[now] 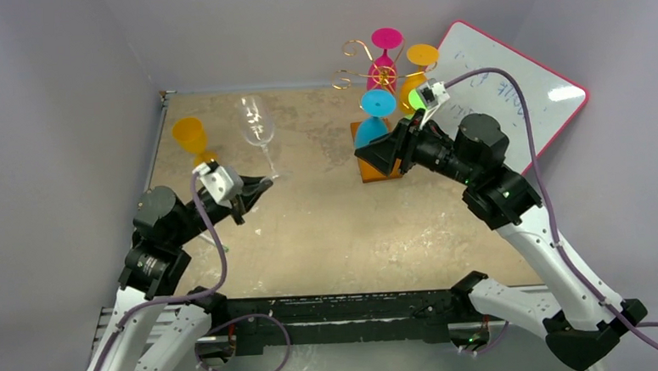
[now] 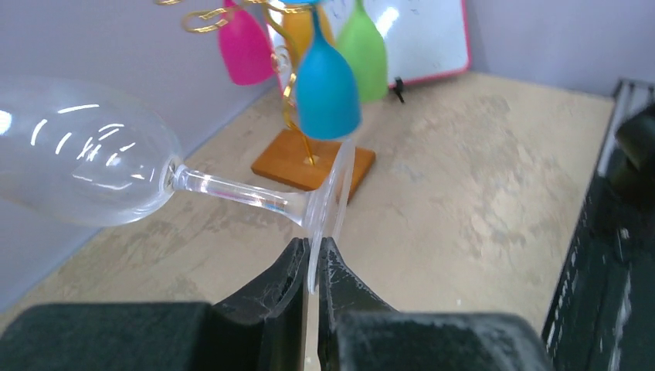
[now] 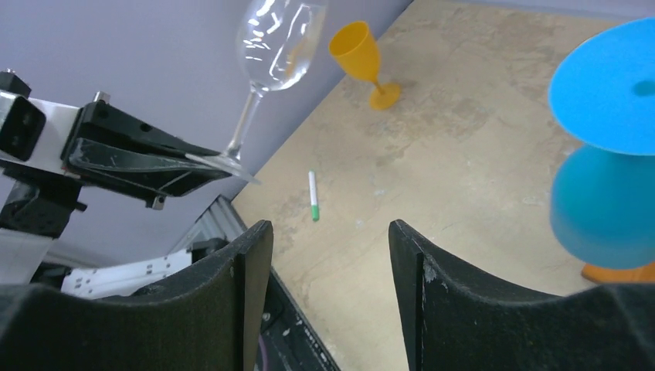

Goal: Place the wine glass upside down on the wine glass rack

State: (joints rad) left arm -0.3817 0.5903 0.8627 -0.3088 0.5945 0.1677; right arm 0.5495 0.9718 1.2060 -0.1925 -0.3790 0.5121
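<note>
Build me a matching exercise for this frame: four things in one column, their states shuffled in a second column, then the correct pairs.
Column one
1. clear wine glass
2. blue glass
3. marker
4. right end effector

Column two
A. lying flat on the table
B. open, holding nothing
C. pinched by its foot in the left end effector
D. hanging upside down on the rack

Pairs: 1-C, 2-D, 3-A, 4-B
</note>
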